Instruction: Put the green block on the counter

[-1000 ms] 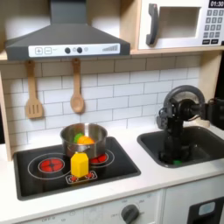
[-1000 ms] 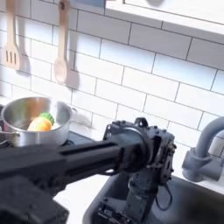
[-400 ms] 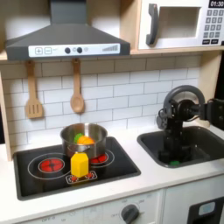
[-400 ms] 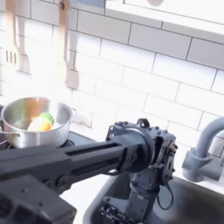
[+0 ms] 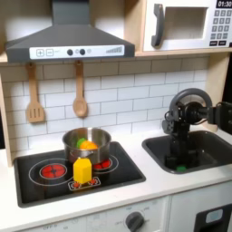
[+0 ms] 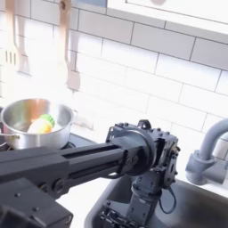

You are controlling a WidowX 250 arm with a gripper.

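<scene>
In the first exterior view my black arm comes in from the right and reaches down into the dark grey sink (image 5: 214,149). My gripper (image 5: 180,161) is low in the basin, right over a small patch of green, the green block (image 5: 180,168). The fingers are too small and dark to tell open from shut. The white counter (image 5: 154,186) runs in front of the sink and stove. In the second exterior view the arm's wrist (image 6: 147,165) points down into the sink (image 6: 200,209) and the fingertips are hidden at the bottom edge.
A yellow block (image 5: 82,170) stands on the black stovetop (image 5: 36,177) in front of a steel pot (image 5: 86,143) holding toy food. The grey faucet (image 6: 207,151) curves up just behind the arm. A spatula and a spoon hang on the tiled wall.
The arm has hardly moved; the gripper stays low in the sink over the green block.
</scene>
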